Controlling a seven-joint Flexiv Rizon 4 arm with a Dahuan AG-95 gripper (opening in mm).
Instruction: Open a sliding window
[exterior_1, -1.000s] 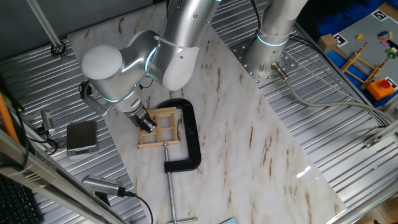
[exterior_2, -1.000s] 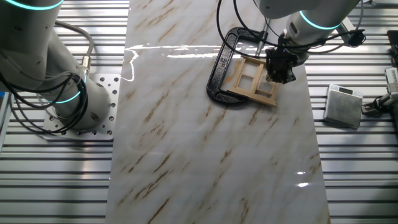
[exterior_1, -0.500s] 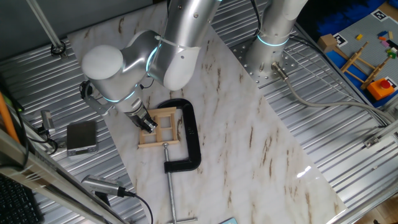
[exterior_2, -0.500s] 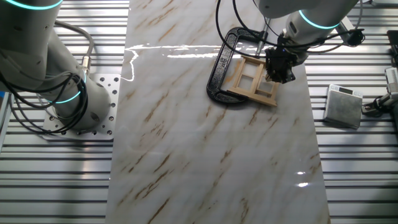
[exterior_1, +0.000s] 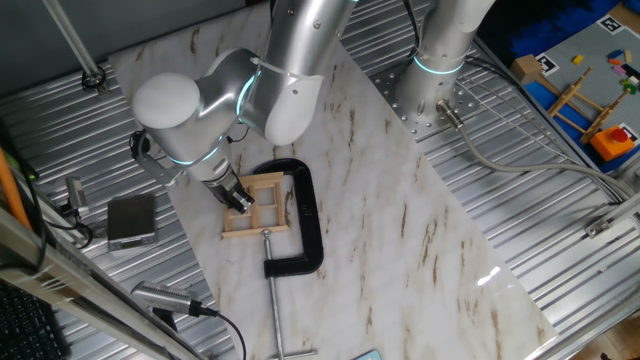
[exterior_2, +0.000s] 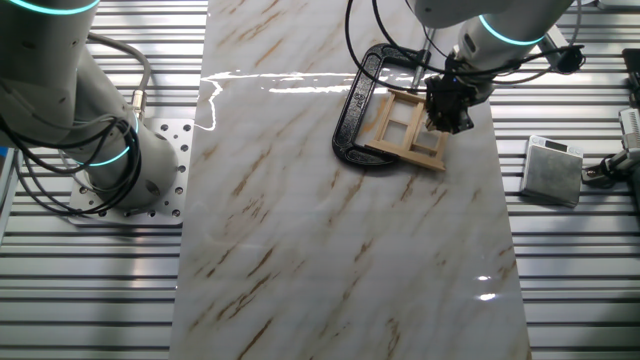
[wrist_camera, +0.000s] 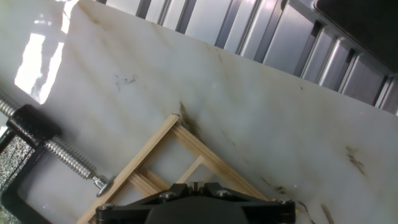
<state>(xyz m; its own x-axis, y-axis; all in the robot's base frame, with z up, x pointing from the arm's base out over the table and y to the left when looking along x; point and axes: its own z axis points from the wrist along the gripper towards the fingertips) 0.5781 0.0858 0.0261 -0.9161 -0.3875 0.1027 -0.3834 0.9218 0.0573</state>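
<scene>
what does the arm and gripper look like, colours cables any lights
The arm is smooth silver-grey metal with rounded white joint caps and thin glowing cyan rings at the joints. Black cables run along the wrist. The gripper is small, black and blocky, with screw heads showing in the hand view.

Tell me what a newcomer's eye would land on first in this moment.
The silver arm bends low over the marble slab, its gripper down on the small wooden sliding window. A black C-clamp lies flat on the slab around the window; its long screw points toward the slab's edge. The jaws are shut.
</scene>
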